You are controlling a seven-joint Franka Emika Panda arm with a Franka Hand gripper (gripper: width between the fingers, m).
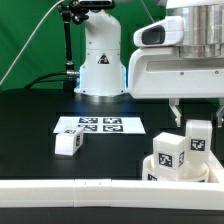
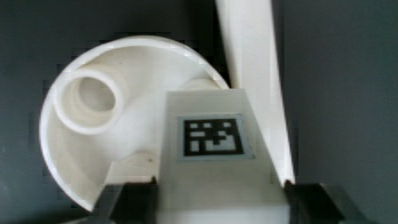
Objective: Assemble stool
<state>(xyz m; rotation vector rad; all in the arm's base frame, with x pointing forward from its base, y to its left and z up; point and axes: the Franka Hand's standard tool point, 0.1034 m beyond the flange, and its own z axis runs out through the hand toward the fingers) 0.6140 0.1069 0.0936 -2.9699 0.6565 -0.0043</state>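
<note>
Gripper, fingers pinching tagged leg, over seat disc, loose leg at exterior view's left of marker board

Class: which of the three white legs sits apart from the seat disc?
The leg alone on the black table at the exterior view's left; the other two stand at the seat disc.

Bright, even light; wrist view seemingly blurred.
</note>
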